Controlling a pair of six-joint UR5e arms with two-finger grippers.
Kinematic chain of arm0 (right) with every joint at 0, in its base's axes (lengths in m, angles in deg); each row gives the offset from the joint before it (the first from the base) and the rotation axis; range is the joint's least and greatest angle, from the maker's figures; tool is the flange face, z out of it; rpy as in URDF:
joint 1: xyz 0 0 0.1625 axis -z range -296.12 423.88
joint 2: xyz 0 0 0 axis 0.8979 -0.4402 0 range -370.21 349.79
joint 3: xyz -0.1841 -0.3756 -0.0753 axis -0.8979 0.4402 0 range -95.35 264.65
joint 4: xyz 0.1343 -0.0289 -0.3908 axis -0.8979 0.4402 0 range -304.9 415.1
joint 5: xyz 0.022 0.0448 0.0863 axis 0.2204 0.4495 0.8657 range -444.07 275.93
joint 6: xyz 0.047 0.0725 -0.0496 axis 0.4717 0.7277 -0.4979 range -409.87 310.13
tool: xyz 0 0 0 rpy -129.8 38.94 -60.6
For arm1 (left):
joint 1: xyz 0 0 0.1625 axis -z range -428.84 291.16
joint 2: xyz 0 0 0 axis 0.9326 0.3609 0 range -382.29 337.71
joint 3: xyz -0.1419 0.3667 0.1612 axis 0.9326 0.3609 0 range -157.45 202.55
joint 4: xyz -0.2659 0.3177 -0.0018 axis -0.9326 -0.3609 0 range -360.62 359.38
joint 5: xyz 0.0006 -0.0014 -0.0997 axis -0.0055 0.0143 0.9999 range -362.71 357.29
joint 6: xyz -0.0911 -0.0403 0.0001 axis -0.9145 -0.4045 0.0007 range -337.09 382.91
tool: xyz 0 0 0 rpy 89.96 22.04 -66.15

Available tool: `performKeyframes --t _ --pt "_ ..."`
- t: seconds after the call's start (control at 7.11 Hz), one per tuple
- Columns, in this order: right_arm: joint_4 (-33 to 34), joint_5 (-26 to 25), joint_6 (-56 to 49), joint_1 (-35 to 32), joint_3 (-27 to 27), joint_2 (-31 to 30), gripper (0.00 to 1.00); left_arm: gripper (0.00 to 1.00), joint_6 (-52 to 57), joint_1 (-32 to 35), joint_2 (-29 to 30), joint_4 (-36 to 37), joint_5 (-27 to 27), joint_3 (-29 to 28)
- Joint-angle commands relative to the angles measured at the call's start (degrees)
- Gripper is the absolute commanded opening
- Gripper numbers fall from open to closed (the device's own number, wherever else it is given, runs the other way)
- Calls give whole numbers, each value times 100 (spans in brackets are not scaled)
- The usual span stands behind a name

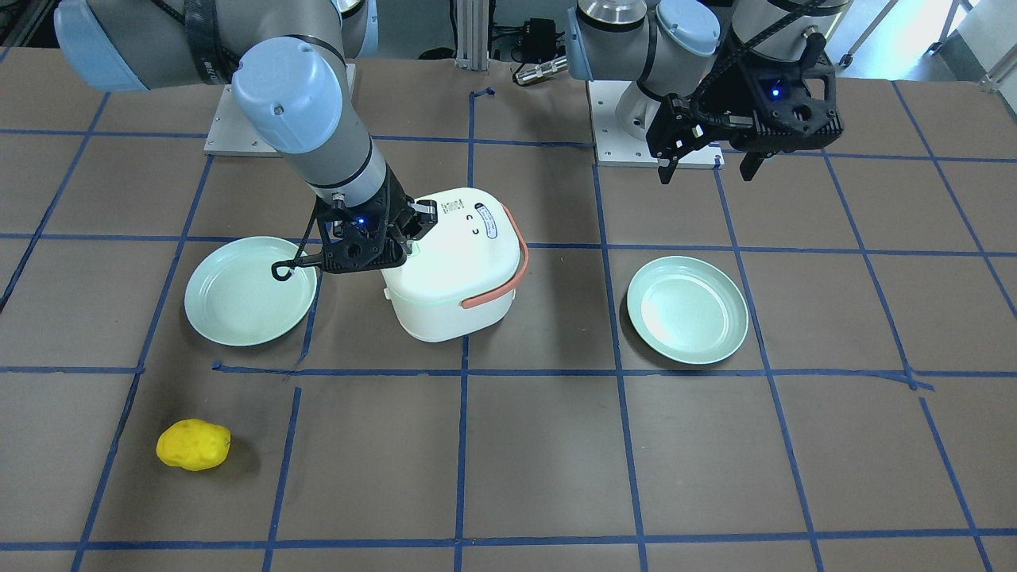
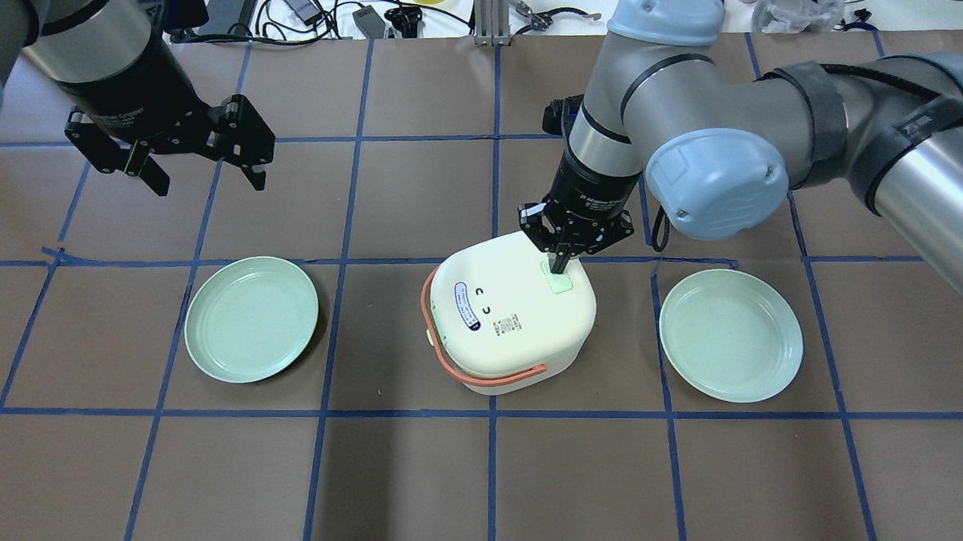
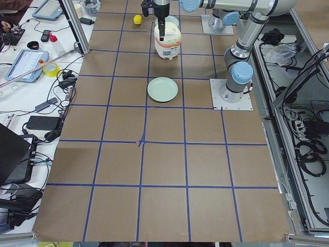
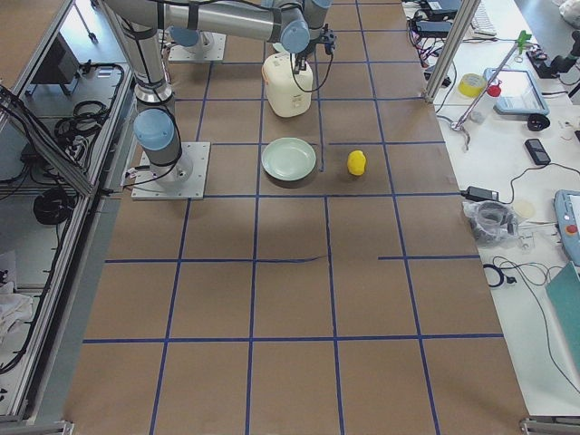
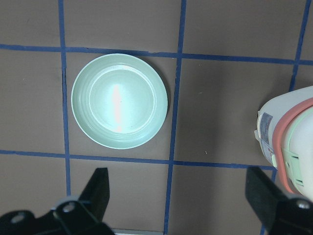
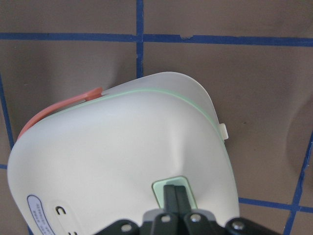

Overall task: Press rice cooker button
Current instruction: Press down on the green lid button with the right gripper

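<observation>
A white rice cooker (image 2: 516, 320) with an orange handle stands at the table's middle; it also shows in the front view (image 1: 457, 270) and the right wrist view (image 6: 122, 161). Its pale green button (image 2: 559, 281) sits on the lid near the far right edge. My right gripper (image 2: 560, 265) is shut, its fingertips (image 6: 176, 195) resting on the button (image 6: 161, 187). My left gripper (image 2: 204, 177) is open and empty, held high over the table's far left, above a green plate (image 5: 119, 101).
Two pale green plates lie on either side of the cooker, the left one (image 2: 251, 318) and the right one (image 2: 730, 335). A yellow lemon-like object (image 1: 193, 445) lies at the operators' side of the table. Cables and devices sit beyond the far edge.
</observation>
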Motion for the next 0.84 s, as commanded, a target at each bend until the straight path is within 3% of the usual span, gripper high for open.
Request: performKeyframes --t 0.0,0.42,0.56,0.7 --pt "38 0 19 0 -37 3 0 100 0 0 0 0 0 0" --pt "38 17 63 0 84 -6 0 100 0 0 0 0 0 0" --pt "29 9 159 0 207 -58 6 100 0 0 0 0 0 0" --pt "12 9 482 0 400 -67 18 100 0 0 9 0 0 0"
